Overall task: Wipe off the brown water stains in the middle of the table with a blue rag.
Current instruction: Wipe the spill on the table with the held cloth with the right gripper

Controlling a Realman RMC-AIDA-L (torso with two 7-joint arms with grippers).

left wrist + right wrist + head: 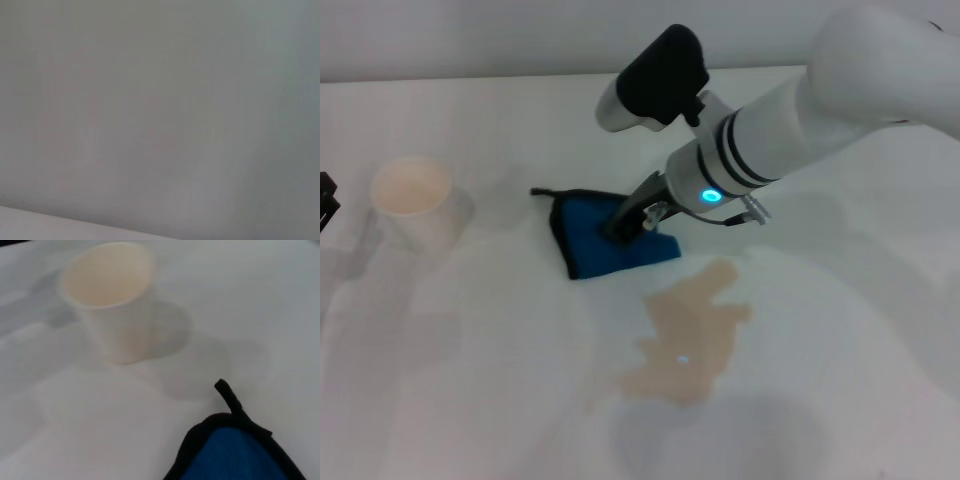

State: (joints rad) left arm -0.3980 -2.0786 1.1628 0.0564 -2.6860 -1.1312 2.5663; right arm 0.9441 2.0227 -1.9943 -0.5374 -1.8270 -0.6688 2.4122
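Blue rag [605, 240] with black edge trim and a short black loop, folded flat on the white counter [470, 380]. Brown water stains [690, 335]: flat tan puddle, ragged lobed edges, on the counter just beside the rag's near corner, not touching.

Lab-like setup: bare white table [470, 400], blank wall [470, 40].

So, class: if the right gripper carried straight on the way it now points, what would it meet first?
The right gripper points down at the folded bright blue rag with black trim and seems already on it; the white tabletop lies directly beneath.
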